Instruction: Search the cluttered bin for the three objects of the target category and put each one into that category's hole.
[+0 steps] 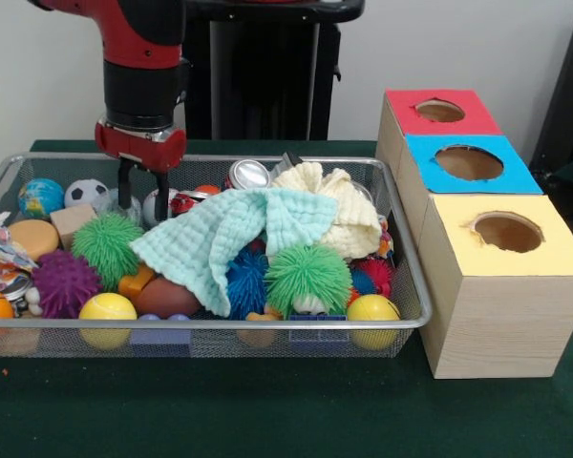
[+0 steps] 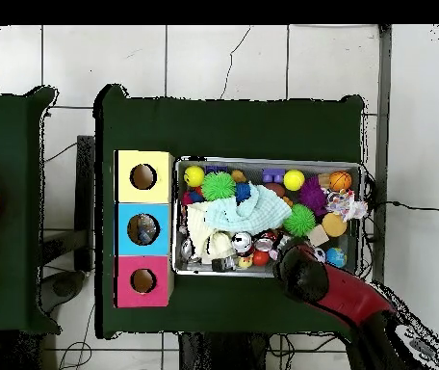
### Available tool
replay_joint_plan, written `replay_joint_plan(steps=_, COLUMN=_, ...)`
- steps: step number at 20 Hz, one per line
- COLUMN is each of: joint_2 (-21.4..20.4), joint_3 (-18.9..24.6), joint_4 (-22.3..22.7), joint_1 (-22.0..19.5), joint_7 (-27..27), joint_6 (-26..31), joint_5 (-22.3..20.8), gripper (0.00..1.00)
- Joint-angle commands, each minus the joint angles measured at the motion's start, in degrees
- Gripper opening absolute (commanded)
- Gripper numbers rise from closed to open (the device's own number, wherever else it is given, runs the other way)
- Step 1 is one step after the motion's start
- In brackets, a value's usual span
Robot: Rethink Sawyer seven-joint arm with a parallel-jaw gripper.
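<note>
A wire mesh bin (image 1: 415, 286) brims with spiky balls, smooth yellow balls (image 1: 107, 307), a globe ball (image 1: 40, 197) and a soccer ball (image 1: 85, 193), half buried under a mint cloth (image 1: 231, 234) and a cream cloth (image 1: 339, 205). The gripper (image 1: 141, 183) hangs at the bin's 11 o'clock in the front view, its two fingers fully apart and empty. A silver can (image 1: 249, 175) lies end-on at 12 o'clock. At 3 o'clock sits a box with red (image 1: 441, 112), blue (image 1: 469, 163) and yellow (image 1: 508, 232) holes; in the overhead view, something indistinct fills the blue one.

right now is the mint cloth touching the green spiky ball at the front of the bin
Touching. The front view shows the mint cloth draping down onto the top of the green spiky ball, with no gap between them.
</note>
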Motion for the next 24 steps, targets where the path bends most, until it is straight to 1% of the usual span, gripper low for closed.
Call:
replay_joint_plan(steps=1, joint_2=-0.2, joint_3=4.5, joint_4=-6.1, joint_1=-2.5, joint_7=-5.5, joint_6=13.7, joint_5=-4.3, gripper=1.00)
replay_joint_plan(steps=2, joint_2=0.3, joint_3=6.0, joint_4=-7.7, joint_1=-4.2, joint_7=-11.8, joint_6=16.0, joint_5=-8.3, gripper=1.00)
replay_joint_plan(steps=4, joint_2=-1.1, joint_3=8.9, joint_4=-8.8, joint_1=-8.5, joint_7=-16.1, joint_6=20.8, joint_5=-10.1, gripper=1.00)
replay_joint_plan(steps=5, joint_2=-2.1, joint_3=9.6, joint_4=-9.2, joint_1=-9.3, joint_7=-17.7, joint_6=22.7, joint_5=-10.6, gripper=1.00)
replay_joint_plan(steps=7, joint_2=-3.1, joint_3=10.1, joint_4=-9.2, joint_1=-9.7, joint_7=-17.3, joint_6=24.4, joint_5=-11.5, gripper=1.00)
replay_joint_plan(steps=9, joint_2=-4.5, joint_3=9.6, joint_4=-7.3, joint_1=-8.4, joint_7=-12.8, joint_6=23.5, joint_5=-12.9, gripper=1.00)
replay_joint_plan(steps=11, joint_2=-4.3, joint_3=9.8, joint_4=-7.0, joint_1=-8.1, joint_7=-9.8, joint_6=22.9, joint_5=-13.9, gripper=1.00)
replay_joint_plan(steps=13, joint_2=-3.4, joint_3=10.3, joint_4=-7.3, joint_1=-7.9, joint_7=-7.8, joint_6=22.1, joint_5=-15.1, gripper=1.00)
replay_joint_plan(steps=16, joint_2=-2.4, joint_3=11.0, joint_4=-7.7, joint_1=-8.3, joint_7=-6.9, joint_6=21.3, joint_5=-16.1, gripper=1.00)
replay_joint_plan(steps=20, joint_2=-1.5, joint_3=10.9, joint_4=-8.6, joint_1=-7.7, joint_7=-5.1, joint_6=20.2, joint_5=-17.5, gripper=1.00)
replay_joint_plan(steps=24, joint_2=0.8, joint_3=10.3, joint_4=-9.9, joint_1=-7.0, joint_7=-2.6, joint_6=16.9, joint_5=-19.0, gripper=1.00)
